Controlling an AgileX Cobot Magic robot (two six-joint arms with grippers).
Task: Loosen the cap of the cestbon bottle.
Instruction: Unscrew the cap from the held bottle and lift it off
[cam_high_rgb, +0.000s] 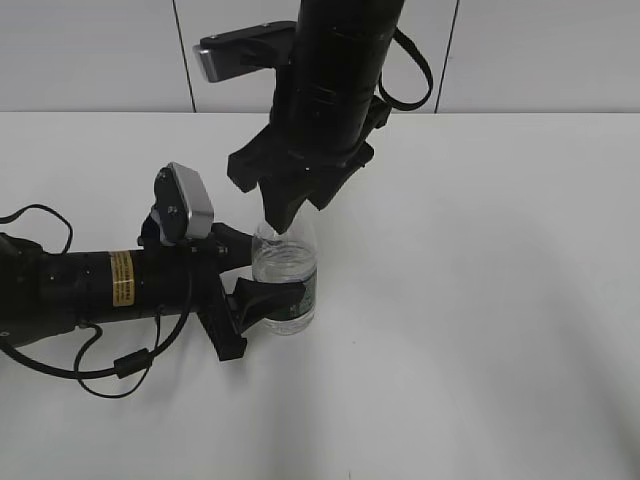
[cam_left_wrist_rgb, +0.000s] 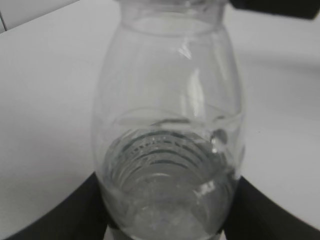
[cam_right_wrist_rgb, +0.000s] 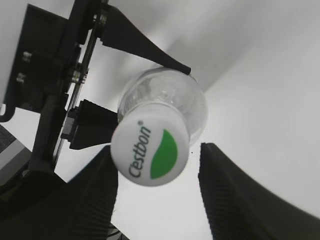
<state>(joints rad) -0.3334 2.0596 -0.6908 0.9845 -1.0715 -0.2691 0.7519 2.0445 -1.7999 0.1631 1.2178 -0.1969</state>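
Cestbon bottle upright on table, clamped by left gripper; cap between spread fingers of right gripper, untouched.

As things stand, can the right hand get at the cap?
Probably yes. The right hand hangs open directly over the cap, a finger on either side and nothing between. The left hand grips the bottle lower down, leaving the top free.
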